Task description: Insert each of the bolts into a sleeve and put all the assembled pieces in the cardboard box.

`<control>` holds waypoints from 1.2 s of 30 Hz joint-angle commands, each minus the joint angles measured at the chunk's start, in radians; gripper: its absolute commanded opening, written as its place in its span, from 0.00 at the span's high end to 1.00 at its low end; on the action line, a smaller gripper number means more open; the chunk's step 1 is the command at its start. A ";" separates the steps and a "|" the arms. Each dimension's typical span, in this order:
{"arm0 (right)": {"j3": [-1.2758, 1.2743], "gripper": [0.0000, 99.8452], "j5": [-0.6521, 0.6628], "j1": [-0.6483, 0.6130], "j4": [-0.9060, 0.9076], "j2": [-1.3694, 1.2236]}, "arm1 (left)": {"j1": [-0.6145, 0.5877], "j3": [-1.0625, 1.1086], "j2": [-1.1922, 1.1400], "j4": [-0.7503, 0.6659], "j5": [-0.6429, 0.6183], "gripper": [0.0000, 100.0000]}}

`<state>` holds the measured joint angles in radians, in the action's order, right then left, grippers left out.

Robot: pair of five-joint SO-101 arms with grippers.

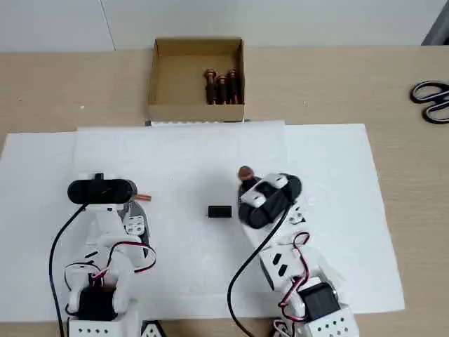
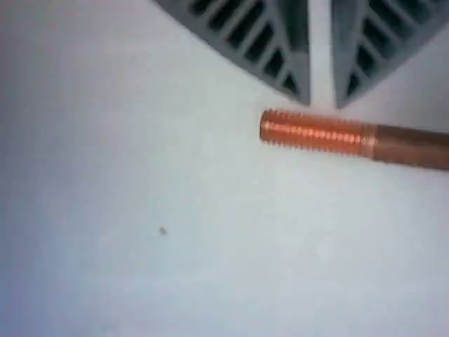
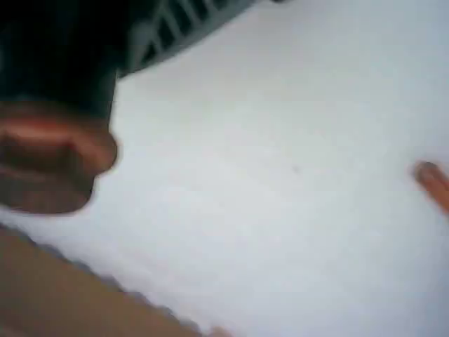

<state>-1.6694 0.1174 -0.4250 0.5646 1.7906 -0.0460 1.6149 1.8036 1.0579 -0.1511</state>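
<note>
Closest to my right wrist lens, the right gripper [image 1: 248,184] clamped a copper-headed bolt [image 3: 52,151]. White paper [image 1: 182,161] lay beneath. I saw the cardboard box [image 1: 196,112] holding three assembled pieces [image 1: 222,86], and scissors [image 1: 431,100] far right. A black sleeve [image 1: 219,211] sat between both grippers. The left gripper [image 2: 320,95], nearly closed on nothing, stood just beside a loose bolt [image 2: 316,132].

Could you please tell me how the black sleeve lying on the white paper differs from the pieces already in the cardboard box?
The sleeve lies alone on the white paper; the pieces sit three together in the cardboard box. The sleeve shows no bolt; each boxed piece has a copper bolt head. The sleeve lies crosswise; the pieces point toward the box's far wall. All appear to share dark sleeve bodies.
</note>
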 commanded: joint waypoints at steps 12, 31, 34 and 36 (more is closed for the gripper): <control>0.196 1.00 -0.187 0.101 0.211 0.010 | -0.002 0.021 0.012 -0.029 0.006 0.99; 1.003 1.00 -0.262 0.101 0.081 -1.063 | 0.000 0.019 0.011 -0.025 0.025 0.99; 1.122 1.00 -0.261 0.101 0.047 -1.231 | 0.000 0.019 0.011 -0.023 0.025 0.99; 1.214 1.00 -0.258 0.101 0.033 -1.345 | -0.002 0.019 0.011 -0.023 0.023 0.99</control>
<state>-0.6245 -0.1358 -0.3360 0.6460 0.5785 -0.0460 1.6425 1.8036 1.0564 -0.1327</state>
